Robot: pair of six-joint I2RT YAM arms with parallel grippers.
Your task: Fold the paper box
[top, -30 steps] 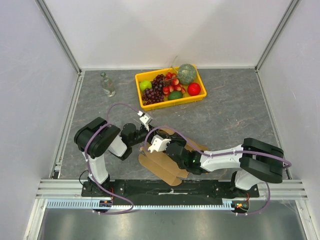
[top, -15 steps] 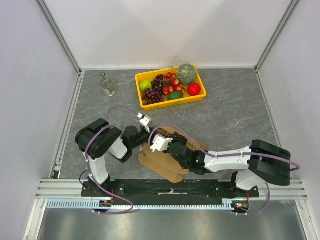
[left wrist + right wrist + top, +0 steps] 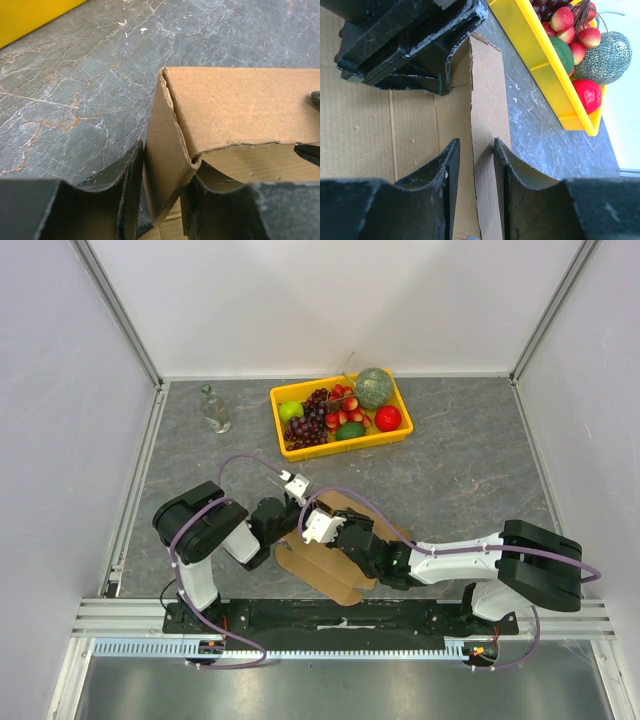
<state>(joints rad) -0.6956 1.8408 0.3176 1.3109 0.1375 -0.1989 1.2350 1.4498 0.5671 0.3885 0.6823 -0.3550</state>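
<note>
**Paper box early in folding: one wall raised, most of the sheet flat.**

The paper box (image 3: 325, 575) lies on the surface (image 3: 75, 75) just beyond my bases, between my two hands; my left hand (image 3: 162, 197) has its jaws narrowed onto a raised wall, one finger against each face, where the board doubles over at a corner; my right hand (image 3: 476, 172) stands part-way open astride a crease beside a narrow flap, and whether it grips I cannot tell; I judge the work to be in its first part — the rounded tabs toward the near edge lie flat, and the other walls remain to be stood and locked; the board is plain brown, matte, fibrous along its cut edge, stiff yet creasing cleanly; the surface is grey, veined like stone; the yellow tray (image 3: 540, 55) of fruit is glossy plastic.
</note>
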